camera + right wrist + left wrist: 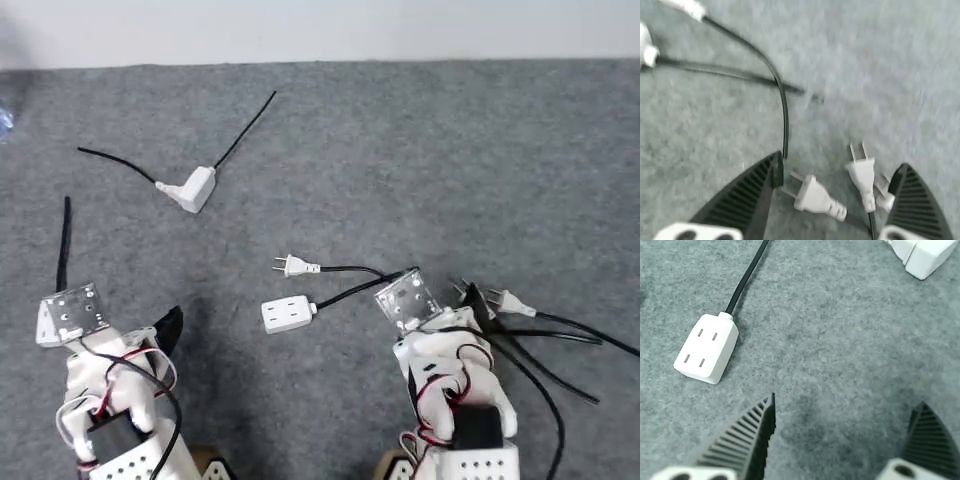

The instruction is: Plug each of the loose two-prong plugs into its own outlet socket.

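Likely, the right claw [840, 166], spread over two close-lying white plastic two-prong plugs [815, 196], could pinch both or their black cords [785, 115]; left claw [846, 404] also gapes.

A grey, felt-like mat [450, 150] with a short, fuzzy nap covers the working surface from side to side in the high view. Its fibres give a mottled texture of lighter and darker flecks, which looks coarser in the two wrist views, where the same cloth lies close under the cameras. Along the mat's far edge runs a pale, off-white smooth band [320, 30], either a wall or a bare border; I cannot tell which. The line where they meet is straight and slightly tilted. At the far left edge sits a small bluish blur [4, 121], too cut off to identify. The light is even and soft, and shadows on the mat have blurred edges.
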{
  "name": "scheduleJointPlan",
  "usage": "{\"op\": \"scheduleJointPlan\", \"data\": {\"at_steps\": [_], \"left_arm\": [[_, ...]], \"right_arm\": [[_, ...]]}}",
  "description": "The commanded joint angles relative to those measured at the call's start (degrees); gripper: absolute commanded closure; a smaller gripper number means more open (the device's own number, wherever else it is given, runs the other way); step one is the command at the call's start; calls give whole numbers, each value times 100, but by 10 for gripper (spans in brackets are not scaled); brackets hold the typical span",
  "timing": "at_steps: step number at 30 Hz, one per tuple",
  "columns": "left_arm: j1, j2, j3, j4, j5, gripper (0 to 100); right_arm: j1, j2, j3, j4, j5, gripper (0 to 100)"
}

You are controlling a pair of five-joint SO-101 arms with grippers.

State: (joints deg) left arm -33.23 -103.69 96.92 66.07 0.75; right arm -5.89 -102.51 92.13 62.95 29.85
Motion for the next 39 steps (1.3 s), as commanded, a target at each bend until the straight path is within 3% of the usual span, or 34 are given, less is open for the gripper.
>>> {"op": "scheduleJointPlan", "data": {"at_steps": [1,23,29,32,39], "left_arm": [[35,-53,-48,18,-44,603],[273,-53,-48,-18,-18,603],[237,-62,-66,-369,-18,603],[-141,-62,-338,-255,0,603],[-167,-62,-1604,-18,334,603]], "right_arm": [[-374,145,26,-84,-18,663],[-409,198,448,-505,-26,664],[-409,198,448,-497,-26,664],[-418,198,448,-479,-26,664],[-444,198,448,-462,-26,664]]}}
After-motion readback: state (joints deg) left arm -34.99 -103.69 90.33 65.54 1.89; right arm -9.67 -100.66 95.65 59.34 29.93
